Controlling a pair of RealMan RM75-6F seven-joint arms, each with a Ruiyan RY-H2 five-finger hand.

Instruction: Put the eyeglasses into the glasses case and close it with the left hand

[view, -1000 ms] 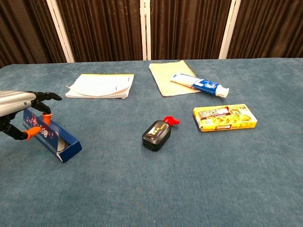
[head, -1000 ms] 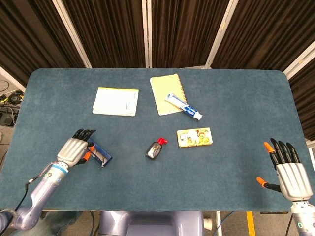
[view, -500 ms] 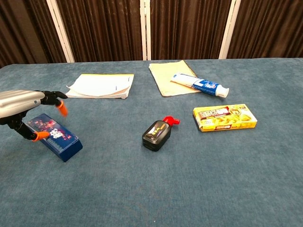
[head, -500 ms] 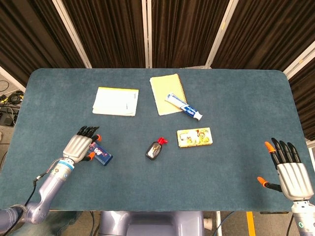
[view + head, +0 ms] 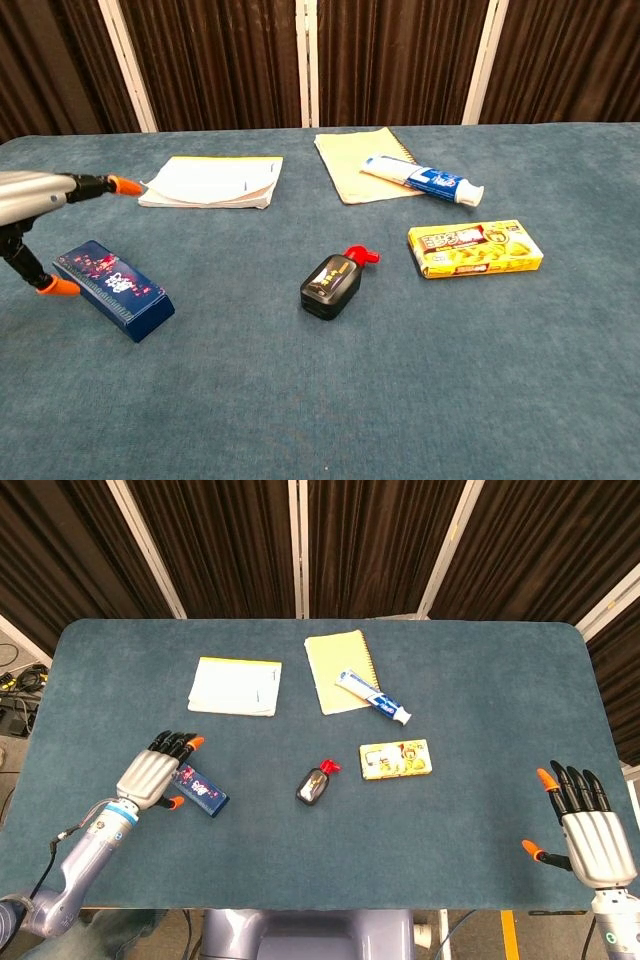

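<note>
Both hands have fingers spread, holding nothing: left hand (image 5: 150, 775) above the closed case (image 5: 112, 288), right hand (image 5: 590, 834) well apart.

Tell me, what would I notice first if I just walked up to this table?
Probably the left hand with orange fingertips, spread open just above a closed blue case near the table's left front. Next, the little black bottle with a red cap in the middle, and the bright yellow box to its right.
</note>
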